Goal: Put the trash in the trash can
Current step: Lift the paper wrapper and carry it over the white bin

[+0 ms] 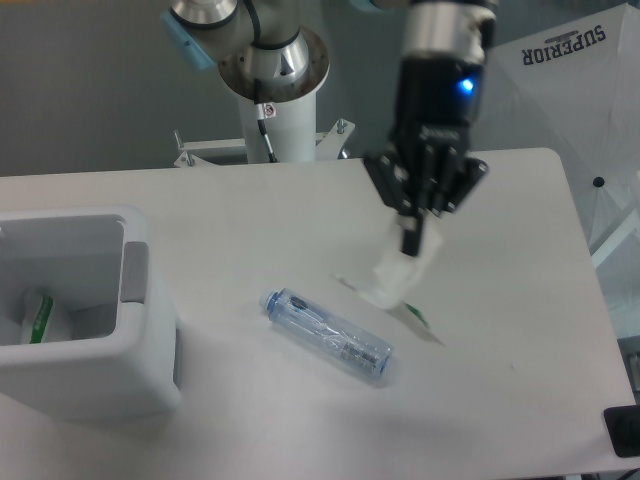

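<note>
Gripping the wrapper (398, 272) by its top edge, gripper (411, 240) with fingers pinched narrow on the thin plastic, raised above the table (520, 300) right of centre. Hangs limp and translucent white below the fingertips; cannot tell whether the lower end is touching the tabletop. Small green mark on the wrapper's lower end. Bottle (326, 336) lying on its side on the table, below-left of the wrapper and apart from it, blue cap toward the left, body angled down to the right. Bin (110, 370) at the left edge of the table, well apart from both, open on top, grey panel on its right side, with a green-and-white item (38, 318) inside.
</note>
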### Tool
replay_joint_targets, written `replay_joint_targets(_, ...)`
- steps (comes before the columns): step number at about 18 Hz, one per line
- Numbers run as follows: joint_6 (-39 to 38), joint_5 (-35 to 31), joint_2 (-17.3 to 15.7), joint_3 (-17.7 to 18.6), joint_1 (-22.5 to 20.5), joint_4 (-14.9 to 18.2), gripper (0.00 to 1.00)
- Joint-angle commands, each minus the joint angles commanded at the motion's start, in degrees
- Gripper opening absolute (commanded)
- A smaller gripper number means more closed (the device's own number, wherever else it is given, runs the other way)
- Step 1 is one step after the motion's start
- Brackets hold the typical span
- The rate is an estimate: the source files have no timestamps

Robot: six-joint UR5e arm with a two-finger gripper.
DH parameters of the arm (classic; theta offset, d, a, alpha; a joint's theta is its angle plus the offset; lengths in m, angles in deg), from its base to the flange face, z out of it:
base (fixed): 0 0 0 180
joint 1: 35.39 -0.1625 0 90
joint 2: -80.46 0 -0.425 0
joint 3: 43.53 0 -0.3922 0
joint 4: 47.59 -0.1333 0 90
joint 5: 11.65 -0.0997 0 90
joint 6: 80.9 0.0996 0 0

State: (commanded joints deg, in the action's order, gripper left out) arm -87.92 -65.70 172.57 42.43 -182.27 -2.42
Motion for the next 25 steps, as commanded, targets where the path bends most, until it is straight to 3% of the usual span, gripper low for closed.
replay_joint_targets(6,-0.89,0.09,-1.32,-1.49,11.33,-0.35,0.14)
replay_joint_targets(11,-1.15,0.18,-1.15,-2.46,17.32,-0.35,0.15)
replay_joint_targets(16,-1.33,0.26,-1.23,-2.73,21.54,-0.35,0.15)
replay_joint_targets(25,-3.09,0.18,0.78,-2.73,24.18,-0.35,0.15)
